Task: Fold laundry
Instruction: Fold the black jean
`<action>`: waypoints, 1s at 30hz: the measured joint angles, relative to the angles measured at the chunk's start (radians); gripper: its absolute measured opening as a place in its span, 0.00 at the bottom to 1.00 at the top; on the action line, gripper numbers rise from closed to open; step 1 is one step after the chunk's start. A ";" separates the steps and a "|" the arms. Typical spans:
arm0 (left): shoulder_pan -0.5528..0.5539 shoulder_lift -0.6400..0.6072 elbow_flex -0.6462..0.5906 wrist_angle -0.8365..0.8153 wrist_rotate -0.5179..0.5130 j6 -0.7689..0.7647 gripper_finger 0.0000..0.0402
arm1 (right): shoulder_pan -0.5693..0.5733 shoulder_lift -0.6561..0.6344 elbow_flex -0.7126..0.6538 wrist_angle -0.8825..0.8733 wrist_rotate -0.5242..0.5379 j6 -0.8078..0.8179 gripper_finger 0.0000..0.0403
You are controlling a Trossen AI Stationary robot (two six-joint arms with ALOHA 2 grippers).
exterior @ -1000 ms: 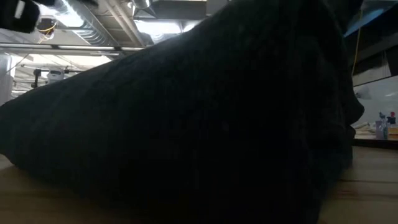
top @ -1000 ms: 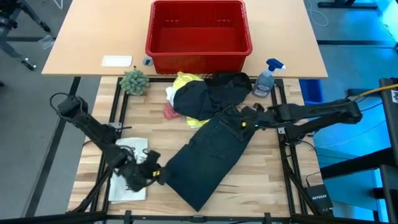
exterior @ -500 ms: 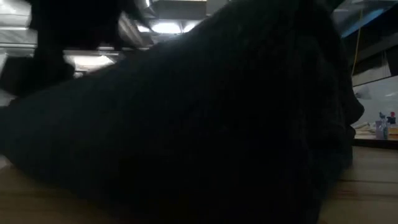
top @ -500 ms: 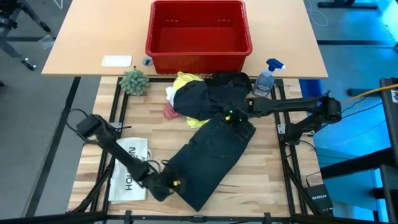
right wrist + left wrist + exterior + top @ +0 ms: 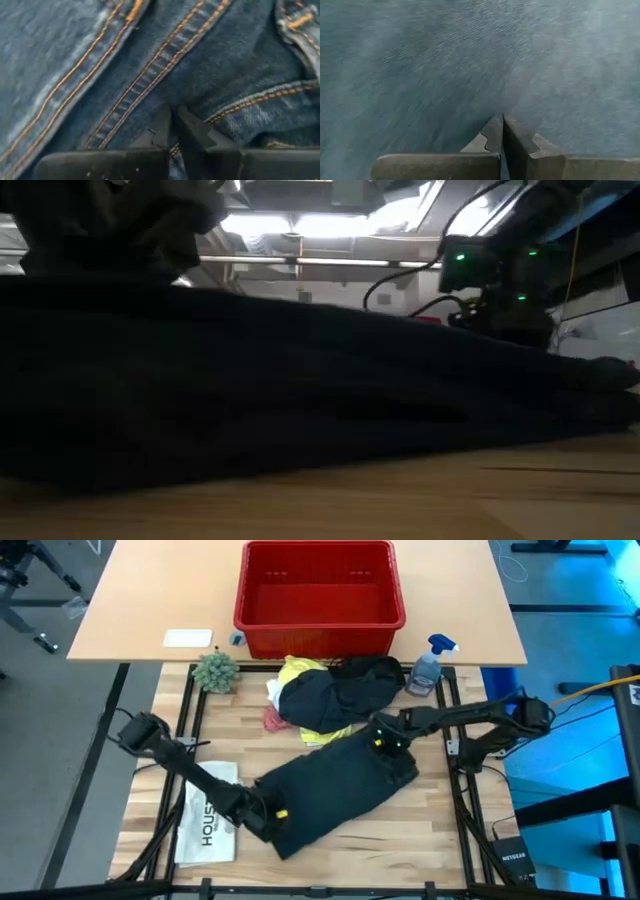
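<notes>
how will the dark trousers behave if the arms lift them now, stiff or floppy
Probably floppy: the dark trousers lie flat and creased, so the middle would likely sag. Thick seams suggest denim, fairly heavy. Left end effector and right end effector pinch opposite ends.

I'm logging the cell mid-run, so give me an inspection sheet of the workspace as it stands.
Surface: wooden table, bare at the near right.
Job's things: dark trousers spread across the middle; yellow T-shirt, pink cloth and white cloth heaped with a black garment behind them.
Clutter: red basket, spray bottle, small plant, white HOUSTON item.
Grippers: left gripper shut on the trousers' near end; right gripper shut on their far end.
Cables: yellow cable at the right.
Surroundings: ceiling lights in the low view.
</notes>
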 joint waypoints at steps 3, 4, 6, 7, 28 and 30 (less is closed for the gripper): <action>0.050 -0.066 -0.005 -0.148 0.003 0.071 0.00 | 0.067 -0.058 -0.050 0.058 -0.031 0.117 0.05; 0.069 -0.087 -0.005 -0.187 0.001 0.102 0.00 | 0.092 -0.078 -0.063 0.081 -0.041 0.159 0.04; 0.110 -0.129 -0.005 -0.242 -0.002 0.173 0.00 | 0.145 -0.102 -0.077 0.122 -0.049 0.238 0.02; 0.130 -0.149 -0.005 -0.267 -0.003 0.209 0.00 | 0.170 -0.116 -0.081 0.142 -0.053 0.272 0.01; -0.320 -0.390 -0.076 -0.228 -0.184 -0.517 0.29 | 0.236 -0.520 -0.079 0.071 0.218 0.389 0.52; -0.319 -0.376 -0.107 -0.143 -0.165 -0.523 0.35 | 0.221 -0.539 -0.079 0.064 0.210 0.385 0.60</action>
